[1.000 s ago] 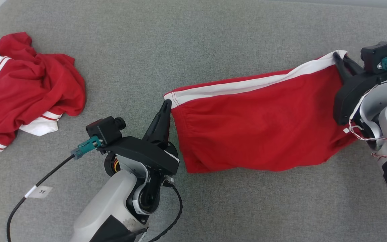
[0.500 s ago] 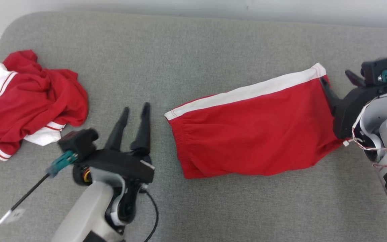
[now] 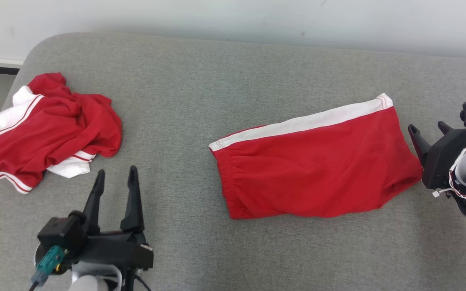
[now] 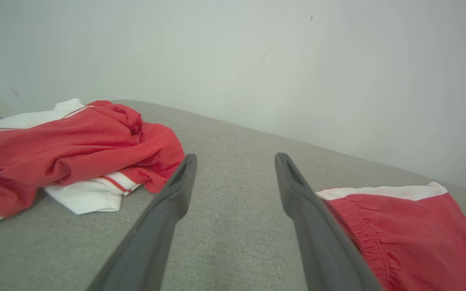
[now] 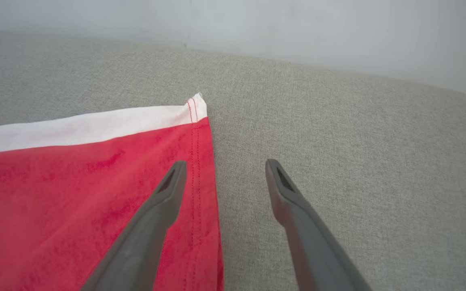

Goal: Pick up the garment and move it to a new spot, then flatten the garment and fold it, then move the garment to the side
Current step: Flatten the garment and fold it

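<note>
Currently, left gripper (image 3: 116,170) sits lower left, fingers pointing up, jaws spread and empty; right gripper (image 3: 427,127), likewise spread, just beside flat red shorts (image 3: 318,173); crumpled red garment (image 3: 51,129) upper left.

The shorts (image 3: 318,165), lying between the two pincers, are red with a white band along one long edge. Thin red stitch lines cross the band's end nearest the right pincer (image 3: 428,129). The crumpled garment (image 3: 55,129) beyond the left pincer (image 3: 116,173) is red with white panels and narrow red-and-white stripes. Both pincers are black. The padded surface (image 3: 200,81) is plain grey weave and the wall (image 3: 217,16) is off-white.
</note>
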{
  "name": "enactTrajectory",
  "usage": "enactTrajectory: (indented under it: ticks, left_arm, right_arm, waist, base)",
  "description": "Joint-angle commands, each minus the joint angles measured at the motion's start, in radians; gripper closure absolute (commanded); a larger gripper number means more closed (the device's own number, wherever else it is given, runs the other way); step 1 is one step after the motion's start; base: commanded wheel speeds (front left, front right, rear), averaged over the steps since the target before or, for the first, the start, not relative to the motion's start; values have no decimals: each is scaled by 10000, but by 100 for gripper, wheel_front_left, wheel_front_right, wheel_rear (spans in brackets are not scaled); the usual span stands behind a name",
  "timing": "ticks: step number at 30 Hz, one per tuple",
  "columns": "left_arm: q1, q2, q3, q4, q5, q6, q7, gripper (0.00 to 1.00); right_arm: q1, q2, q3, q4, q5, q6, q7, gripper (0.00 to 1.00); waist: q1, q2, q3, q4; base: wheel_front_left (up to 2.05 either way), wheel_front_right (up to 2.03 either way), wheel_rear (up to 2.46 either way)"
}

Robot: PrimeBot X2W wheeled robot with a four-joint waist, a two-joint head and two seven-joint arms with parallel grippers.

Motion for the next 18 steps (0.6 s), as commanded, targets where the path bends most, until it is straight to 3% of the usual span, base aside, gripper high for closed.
enactTrajectory:
  ticks: [1, 9, 18]
  left_arm:
    - [293, -83, 186, -134, 233, -28, -32, 0]
    - [1467, -663, 1441, -1006, 1603, -650, -33, 0]
    - [2321, -1083, 2079, -1100, 2571, -1334, -33, 0]
  right_arm:
    - [121, 24, -115, 50, -48, -28, 26, 0]
    - [272, 283, -1053, 509, -253, -28, 404, 0]
    - [445, 618, -1706, 735, -431, -28, 801, 0]
  waist:
    - [2, 0, 33, 113]
    - [2, 0, 203, 442]
    - [2, 0, 430, 725]
  base:
    - [0, 0, 0]
    - [0, 0, 0]
    - [0, 0, 0]
